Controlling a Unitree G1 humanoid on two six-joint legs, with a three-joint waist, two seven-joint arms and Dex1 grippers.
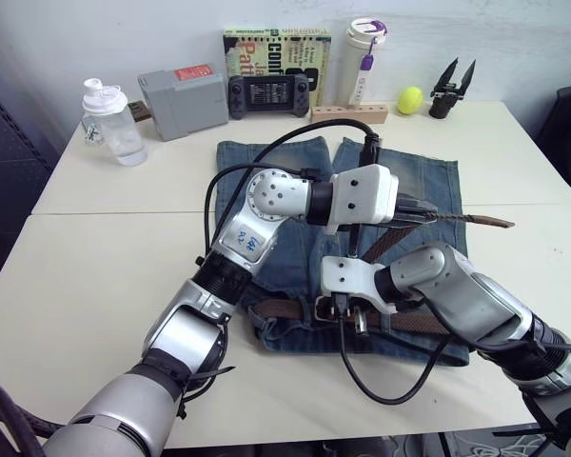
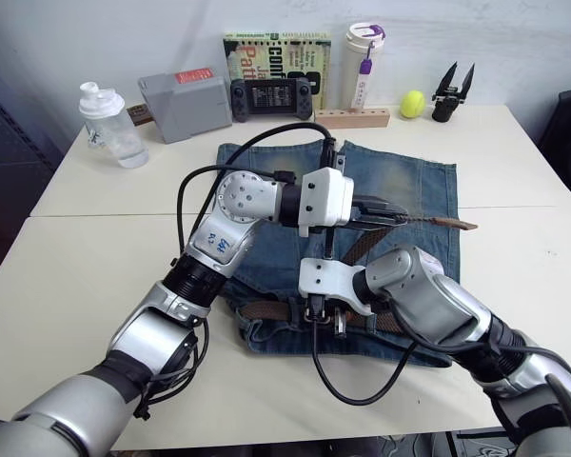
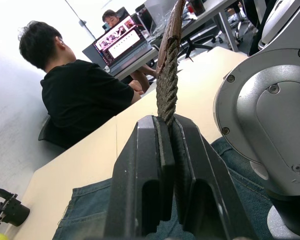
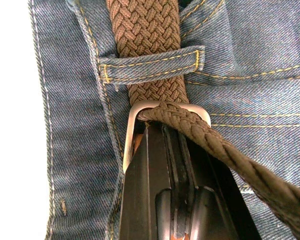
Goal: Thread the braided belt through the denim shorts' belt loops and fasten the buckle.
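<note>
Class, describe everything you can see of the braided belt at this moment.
The braided belt is a brown woven strap lying along the denim shorts' waistband, passing under a belt loop. Its free end runs through the silver buckle and rises taut to the left gripper, which pinches it. The right gripper holds the buckle.

Colours and patterns: belt, shorts, buckle

The braided belt [image 4: 149, 30] is brown with a woven herringbone plait and a darker brown tip. The denim shorts [image 4: 250, 55] are faded blue with yellow-orange stitching, matched on the belt loop [image 4: 150, 62]. The buckle [image 4: 132, 130] is silver metal.
</note>
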